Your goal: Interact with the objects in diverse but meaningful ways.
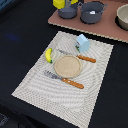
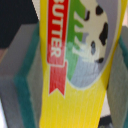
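Wrist view | hand (image 2: pixel 70 75) gripped yellow butter box (image 2: pixel 75 100) between its pads (image 2: pixel 27 85) | box judged light, stiff, slick-faced; flat faces best to pinch | grey-blue pot (image 1: pixel 92 12) nearby

Exterior view: set high and well back, looking obliquely down on the placemat (image 1: pixel 67 67) and dark table (image 1: pixel 20 30). Wrist view: pressed very near the yellow box (image 2: pixel 75 65) (print blurred), filling its frame. Shared: that box (image 1: pixel 60 3).
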Available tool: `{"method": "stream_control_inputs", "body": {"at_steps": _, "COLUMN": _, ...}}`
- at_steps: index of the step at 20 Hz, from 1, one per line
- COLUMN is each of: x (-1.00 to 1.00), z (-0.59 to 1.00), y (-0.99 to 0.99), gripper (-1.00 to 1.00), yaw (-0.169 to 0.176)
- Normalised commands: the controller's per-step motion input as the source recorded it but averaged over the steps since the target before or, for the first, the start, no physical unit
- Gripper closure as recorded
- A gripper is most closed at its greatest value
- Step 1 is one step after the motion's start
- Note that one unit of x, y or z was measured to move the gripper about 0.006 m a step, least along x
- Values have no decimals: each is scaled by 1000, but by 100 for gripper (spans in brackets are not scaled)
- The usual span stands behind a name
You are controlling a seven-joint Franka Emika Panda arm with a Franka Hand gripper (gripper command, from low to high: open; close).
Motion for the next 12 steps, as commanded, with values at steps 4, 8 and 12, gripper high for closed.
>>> {"method": "stream_control_inputs", "body": {"at_steps": 4, "x": -254, "z": -624, "y": 178, "gripper": 100, "yaw": 54}}
{"method": "stream_control_inputs", "body": {"at_steps": 8, "x": -251, "z": -648, "y": 29, "gripper": 100, "yaw": 36}}
{"method": "stream_control_inputs", "body": {"at_steps": 12, "x": -259, "z": -571, "y": 0, "gripper": 100, "yaw": 24}}
